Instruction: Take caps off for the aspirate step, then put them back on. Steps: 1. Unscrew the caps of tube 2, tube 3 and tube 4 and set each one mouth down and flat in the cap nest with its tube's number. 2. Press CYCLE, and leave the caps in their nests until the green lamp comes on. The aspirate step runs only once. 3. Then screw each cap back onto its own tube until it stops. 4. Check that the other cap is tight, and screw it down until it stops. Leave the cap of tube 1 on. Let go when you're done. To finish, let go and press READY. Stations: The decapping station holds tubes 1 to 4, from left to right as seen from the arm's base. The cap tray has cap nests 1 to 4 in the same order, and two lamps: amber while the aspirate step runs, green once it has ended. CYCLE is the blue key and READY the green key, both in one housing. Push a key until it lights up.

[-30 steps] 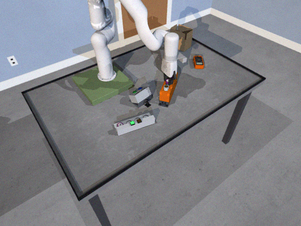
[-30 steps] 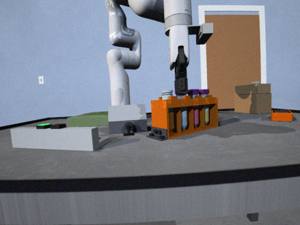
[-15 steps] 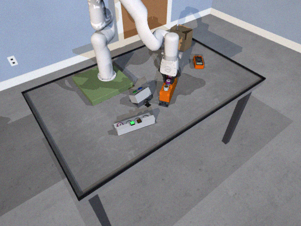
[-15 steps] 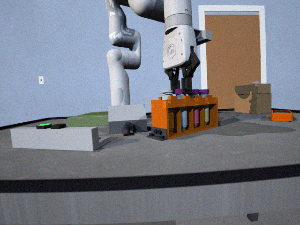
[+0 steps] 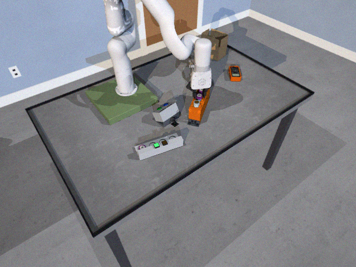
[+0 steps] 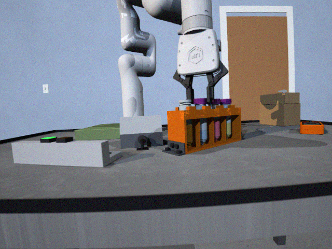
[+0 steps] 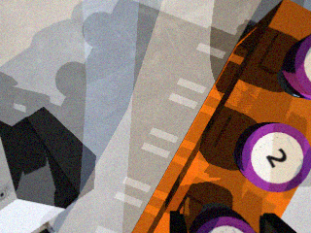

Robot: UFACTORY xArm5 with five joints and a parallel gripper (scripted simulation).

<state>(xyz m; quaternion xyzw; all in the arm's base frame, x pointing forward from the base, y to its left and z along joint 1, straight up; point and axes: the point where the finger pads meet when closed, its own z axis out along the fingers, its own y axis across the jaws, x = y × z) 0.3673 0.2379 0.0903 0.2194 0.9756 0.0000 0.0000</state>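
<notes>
The orange decapping station (image 6: 203, 128) holds the tubes. My gripper (image 6: 199, 99) is straight above it. Its fingers stand on either side of tube 3's purple cap (image 6: 199, 100), slightly open and not clamped on it. In the wrist view the fingertips flank that cap (image 7: 224, 226) at the bottom edge. Cap 2 (image 7: 274, 156) sits on its tube beside it, and another purple cap (image 7: 301, 68) shows at the right edge. Tube 4 (image 6: 184, 102) stands open with no cap. A purple cap (image 5: 141, 147) lies in an end nest of the cap tray (image 5: 158, 147). The green lamp (image 5: 156, 144) is lit.
The grey key housing (image 5: 166, 112) with the green key (image 5: 158, 108) and the blue key (image 5: 165, 105) stands between the tray and the arm's green base pad (image 5: 120, 99). A cardboard box (image 5: 215, 43) and an orange meter (image 5: 235, 73) lie behind the station.
</notes>
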